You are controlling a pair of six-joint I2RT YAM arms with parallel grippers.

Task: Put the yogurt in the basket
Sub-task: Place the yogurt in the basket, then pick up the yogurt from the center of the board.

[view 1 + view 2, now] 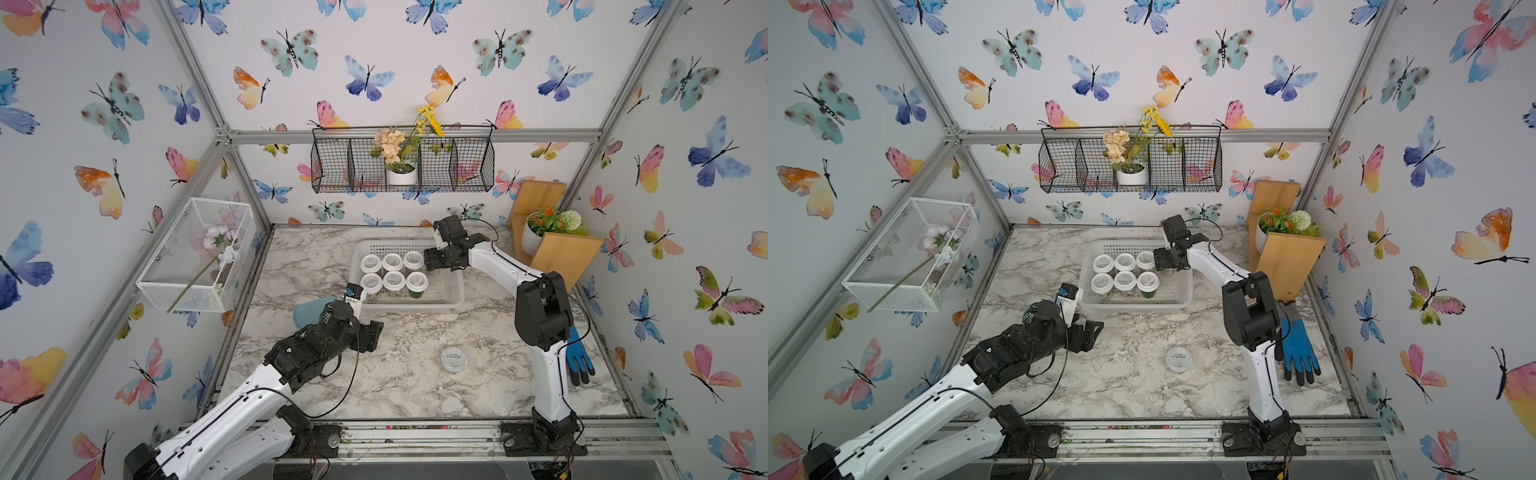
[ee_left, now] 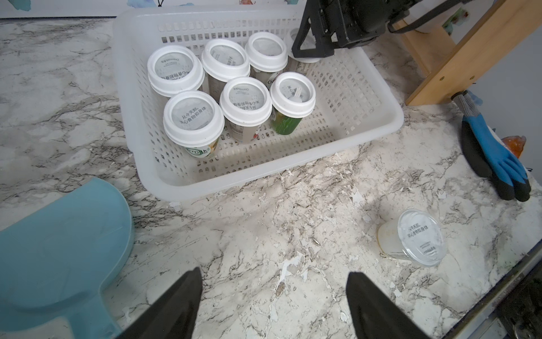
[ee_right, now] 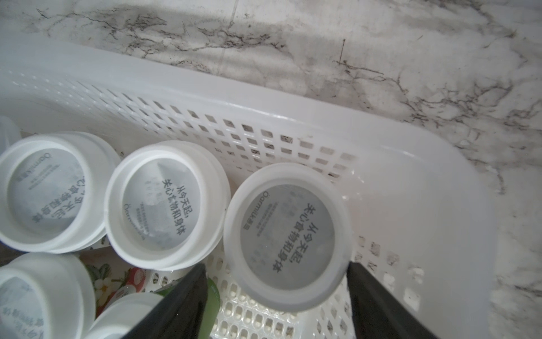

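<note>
The white plastic basket (image 1: pixel 455 291) (image 2: pixel 381 117) stands at the back middle of the marble table. Several white-lidded yogurt cups (image 1: pixel 393 280) (image 2: pixel 245 101) stand upright in two rows in it. My right gripper (image 1: pixel 430 259) (image 3: pixel 275 267) hangs over the basket's back right part, open around one more yogurt cup (image 3: pixel 289 237) (image 2: pixel 308 59). Basket floor shows between one finger (image 3: pixel 190 293) and its lid. Another yogurt with a flat clear lid (image 1: pixel 454 360) (image 2: pixel 416 237) stands alone on the table near the front. My left gripper (image 1: pixel 376 332) (image 2: pixel 274 273) is open and empty above bare table, in front of the basket.
A pale blue dustpan (image 1: pixel 309 311) (image 2: pixel 58 249) lies beside my left wrist. A blue-and-black glove (image 1: pixel 577 353) lies by the right arm's base. A wooden stand with a flower pot (image 1: pixel 552 241) fills the back right corner. A white wire-mesh box (image 1: pixel 195 257) hangs on the left wall.
</note>
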